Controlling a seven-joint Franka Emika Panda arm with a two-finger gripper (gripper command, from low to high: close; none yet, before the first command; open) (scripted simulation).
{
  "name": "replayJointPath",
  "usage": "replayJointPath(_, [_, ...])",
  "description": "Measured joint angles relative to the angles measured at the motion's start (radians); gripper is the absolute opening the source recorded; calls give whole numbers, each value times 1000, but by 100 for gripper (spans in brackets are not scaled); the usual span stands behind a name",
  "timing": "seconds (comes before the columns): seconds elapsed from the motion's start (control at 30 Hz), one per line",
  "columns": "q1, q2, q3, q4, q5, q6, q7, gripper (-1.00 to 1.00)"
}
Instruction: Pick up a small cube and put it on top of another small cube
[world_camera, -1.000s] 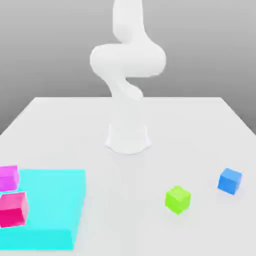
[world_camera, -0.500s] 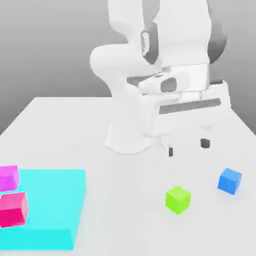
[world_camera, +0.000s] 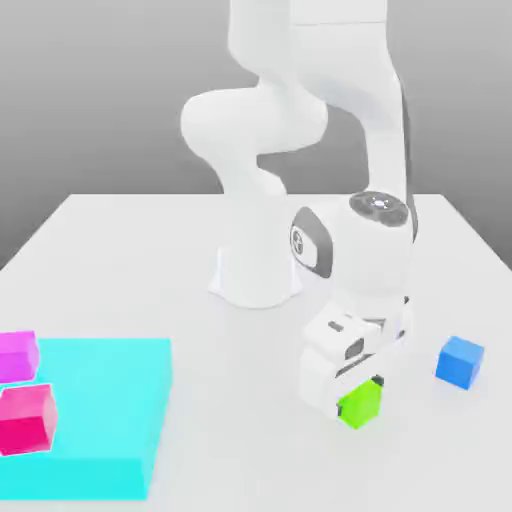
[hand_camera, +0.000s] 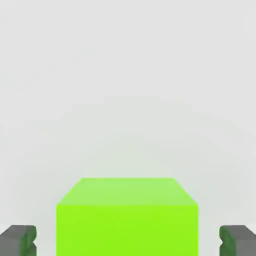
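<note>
A small green cube (world_camera: 361, 403) rests on the white table near the front, toward the exterior view's right. My gripper (world_camera: 356, 392) has come down over it and stands open. In the hand view the green cube (hand_camera: 127, 217) lies between the two dark fingertips (hand_camera: 19, 240), with a gap on each side. A small blue cube (world_camera: 460, 361) sits on the table further to the exterior view's right, apart from the gripper.
A flat cyan block (world_camera: 95, 412) lies at the front on the exterior view's left, with a pink cube (world_camera: 27, 419) and a magenta cube (world_camera: 17, 355) at its left edge. The arm's white base (world_camera: 256, 270) stands mid-table.
The arm swung down from above the table. The open gripper dropped from between the two cubes onto the green cube. No cube has moved.
</note>
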Motion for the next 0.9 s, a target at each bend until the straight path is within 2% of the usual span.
replayJointPath(0.13, [3,5,-3,1,0,4,0,-100])
replayJointPath(0.37, [-20,-221,47,-40,72,-181,-55,-100])
replayJointPath(0.6, [308,-318,195,67,116,-384,-250,-100])
replayJointPath(0.8, [340,-143,160,92,8,-238,-196,-100])
replayJointPath(0.83, [345,-123,153,93,-4,-219,-187,100])
replayJointPath(0.9, [345,-123,153,93,-4,-219,-187,100])
